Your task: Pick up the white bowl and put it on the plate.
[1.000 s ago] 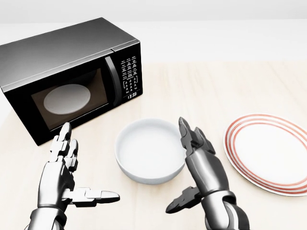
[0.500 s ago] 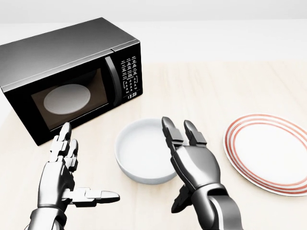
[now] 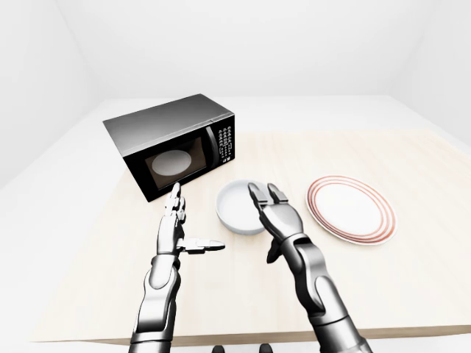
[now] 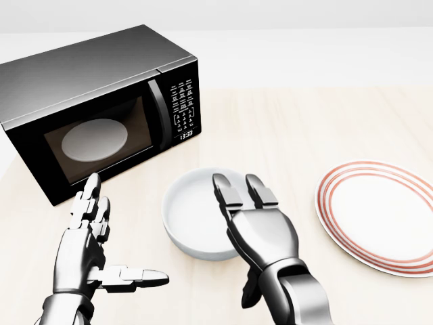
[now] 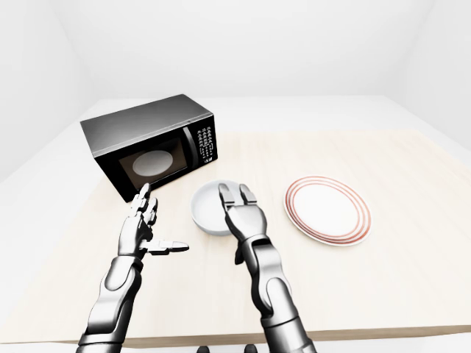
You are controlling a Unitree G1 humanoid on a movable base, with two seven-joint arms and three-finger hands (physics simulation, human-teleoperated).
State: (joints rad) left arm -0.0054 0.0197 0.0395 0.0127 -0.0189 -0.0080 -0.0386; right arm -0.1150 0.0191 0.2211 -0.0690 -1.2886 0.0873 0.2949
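The white bowl (image 4: pixel 193 215) sits upright on the light wooden table, at the lower middle of the head view. My right hand (image 4: pixel 247 223) is open, with the back of the hand toward the camera. Its fingers (image 4: pixel 233 195) reach over the bowl's right rim and hide that side. The thumb hangs below, off the bowl. The red-ringed white plate (image 4: pixel 379 217) lies flat at the right, apart from the bowl. My left hand (image 4: pixel 115 237) stands open to the left of the bowl, fingers up and thumb pointing right, holding nothing.
A black microwave (image 4: pixel 101 108) with its door shut stands at the upper left, close above the left hand and the bowl. The table (image 4: pixel 304 128) stretches to the right; its near edge (image 3: pixel 243 340) shows in the left-eye view.
My right hand has slid left from beside the bowl to over its right rim and turned its back to the camera. Left hand, bowl and plate have not moved.
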